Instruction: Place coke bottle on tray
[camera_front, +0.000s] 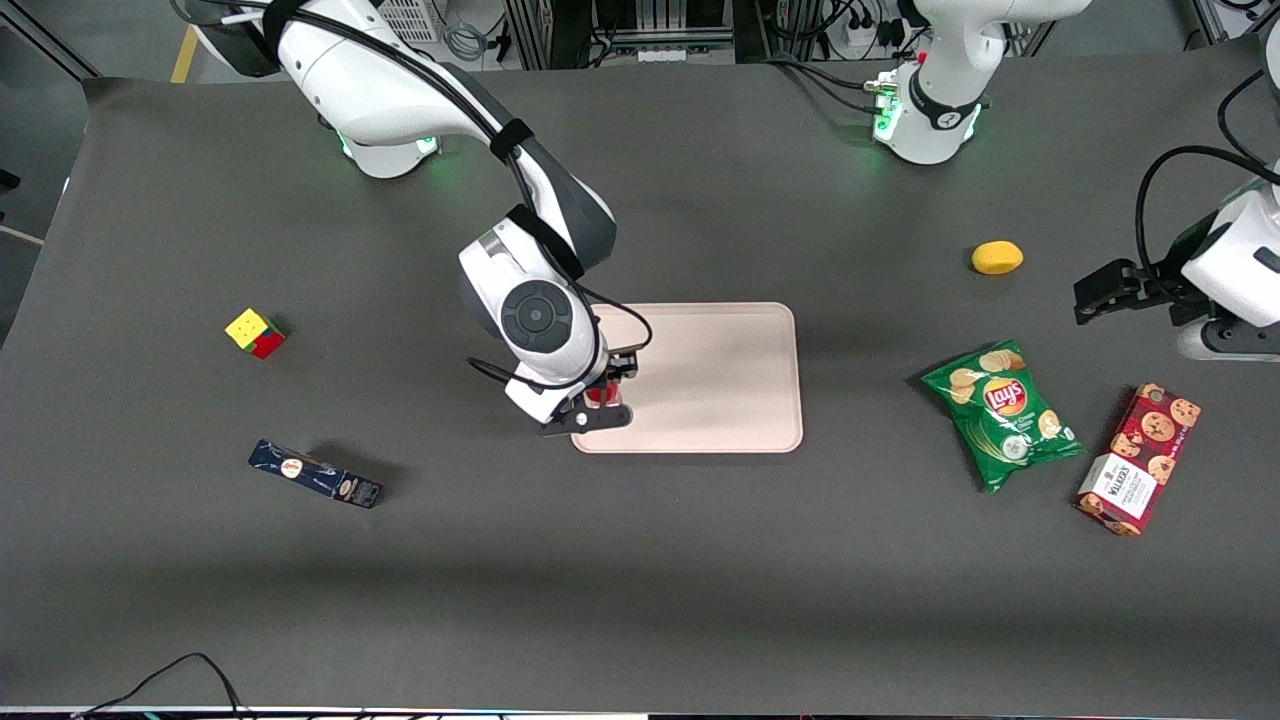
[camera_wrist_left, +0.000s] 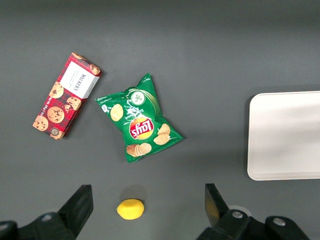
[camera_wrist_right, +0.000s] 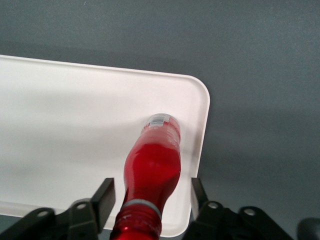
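The coke bottle (camera_wrist_right: 151, 165), with red cap and red body, stands upright on the pale tray (camera_wrist_right: 60, 125) near one of its rounded corners. In the front view only a bit of red of the bottle (camera_front: 598, 396) shows under my wrist, at the tray's (camera_front: 710, 375) corner nearest the camera toward the working arm's end. My right gripper (camera_wrist_right: 150, 200) is around the bottle's neck, and its fingers (camera_wrist_right: 102, 197) stand apart from the bottle with a gap on each side. The gripper (camera_front: 601, 402) is open. The tray's edge also shows in the left wrist view (camera_wrist_left: 285, 135).
A Rubik's cube (camera_front: 255, 332) and a dark blue box (camera_front: 315, 473) lie toward the working arm's end. A yellow lemon (camera_front: 997, 257), a green chips bag (camera_front: 1003, 412) and a red cookie box (camera_front: 1139, 458) lie toward the parked arm's end.
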